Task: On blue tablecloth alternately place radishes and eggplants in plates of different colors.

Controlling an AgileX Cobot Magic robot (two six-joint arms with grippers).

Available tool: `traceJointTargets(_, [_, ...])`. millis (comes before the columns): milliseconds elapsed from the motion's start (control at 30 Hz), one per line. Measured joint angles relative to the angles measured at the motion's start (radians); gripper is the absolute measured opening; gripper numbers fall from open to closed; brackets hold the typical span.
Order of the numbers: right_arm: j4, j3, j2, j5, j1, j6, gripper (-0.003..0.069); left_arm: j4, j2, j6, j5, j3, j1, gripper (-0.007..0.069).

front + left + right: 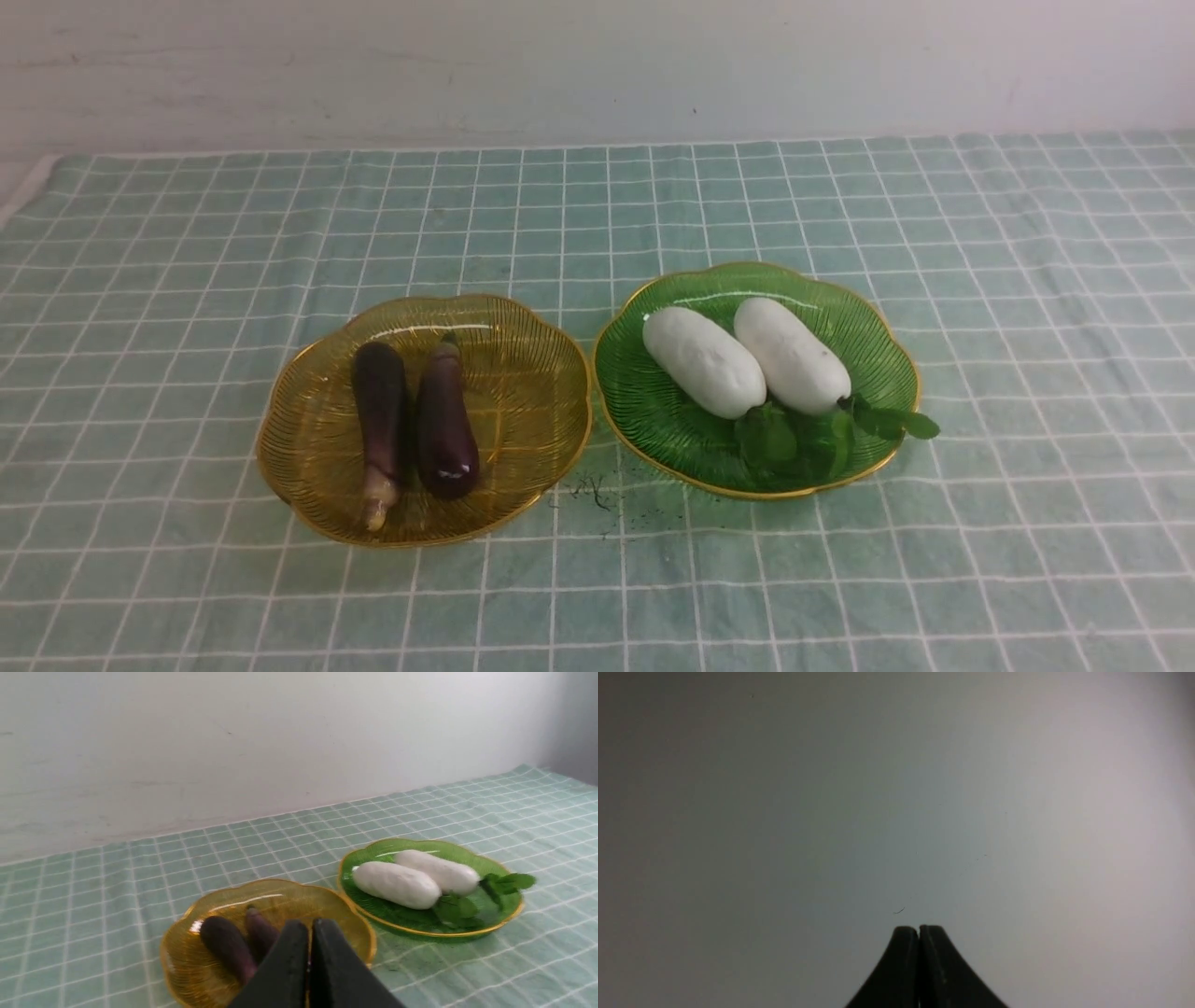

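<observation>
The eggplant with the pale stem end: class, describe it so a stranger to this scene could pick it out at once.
On the pale teal grid-lined tablecloth sit two ribbed gold-rimmed plates; look in the amber-yellow plate on the robot's left, not the green plate. Two slim dark purple eggplants lie side by side there. The one wanted is the left one, ending in a pale tan stem toward the robot, while its neighbour ends there in a rounded glossy tip.

Left tool (309,926): two matte black fingers, broad at the base and narrowing toward rounded tips; flat, plain faces without markings; a thin seam runs between the two.
Right tool (919,929): two matte black fingers of like kind, flaring out in a curve toward the base, tips rounded; one faint line along the inner edge of one finger.
Arms: neither shows in the front view.
</observation>
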Motion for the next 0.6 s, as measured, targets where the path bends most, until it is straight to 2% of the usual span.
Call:
traceJointTargets(133, [0.0,0.0,0.0,0.0,0.0,0.0,-0.0015,0.122,-0.015,-0.046,-0.073,0.095,0.014,-0.0008])
traceJointTargets(333, [0.0,0.001,0.0,0.0,0.0,0.001,-0.0015,0.278,-0.033,-0.202,-0.135,0.292,0.061,-0.0008])
traceJointTargets(600, [0.0,0.002,0.0,0.0,0.0,0.001,-0.0015,0.327,-0.033,-0.232,-0.194,0.482,0.071,-0.0008])
